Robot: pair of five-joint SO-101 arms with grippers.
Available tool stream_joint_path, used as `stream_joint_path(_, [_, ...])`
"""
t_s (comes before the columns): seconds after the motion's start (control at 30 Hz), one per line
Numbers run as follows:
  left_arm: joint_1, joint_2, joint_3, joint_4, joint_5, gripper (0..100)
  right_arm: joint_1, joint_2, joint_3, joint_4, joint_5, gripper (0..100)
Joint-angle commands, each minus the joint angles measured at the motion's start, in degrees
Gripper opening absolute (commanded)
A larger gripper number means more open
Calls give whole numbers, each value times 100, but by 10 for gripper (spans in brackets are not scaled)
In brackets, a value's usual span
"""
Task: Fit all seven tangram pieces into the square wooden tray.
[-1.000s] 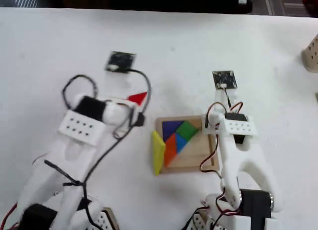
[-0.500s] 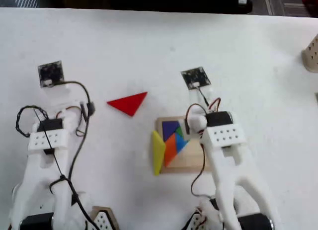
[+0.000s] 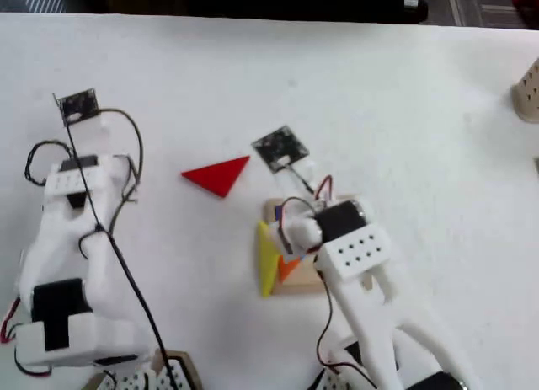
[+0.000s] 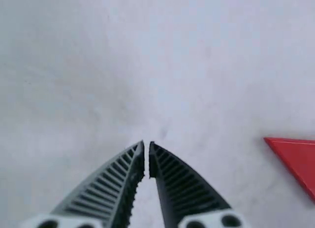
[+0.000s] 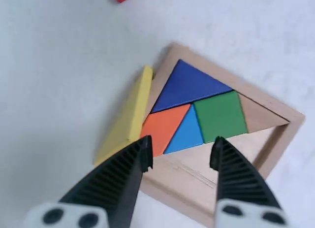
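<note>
The square wooden tray (image 5: 278,144) holds a dark blue triangle (image 5: 187,84), a green square (image 5: 220,114), an orange piece (image 5: 165,127) and a light blue triangle (image 5: 188,133). A yellow piece (image 5: 129,114) leans against the tray's outer rim, also visible as the yellow piece (image 3: 268,255). My right gripper (image 5: 180,151) hangs open over the tray's near side; the right arm (image 3: 347,247) hides most of the tray (image 3: 274,209). A red triangle (image 3: 217,174) lies loose on the table. My left gripper (image 4: 146,153) is shut and empty, with the red triangle (image 4: 295,159) off to its side.
The left arm (image 3: 72,188) stands at the table's left, apart from the red triangle. A beige perforated object (image 3: 529,91) sits at the right edge. Open white table stretches behind the tray and around the red triangle.
The left arm has drawn back to the left, leaving the red triangle on the table. The right arm has swung left over the tray, covering most of its pieces.
</note>
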Motion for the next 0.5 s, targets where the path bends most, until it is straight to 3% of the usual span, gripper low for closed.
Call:
stream_joint_path(0.0, [-75,57,-431,97,62,38,-462,136,-281,-119,-79,198])
stream_joint_path(0.17, [-75,92,-440,88,62,38,-1024,259,-308,-119,-79,198])
stream_joint_path(0.47, [-84,101,-396,-35,53,38,-1095,1051,325,-1288,-79,198])
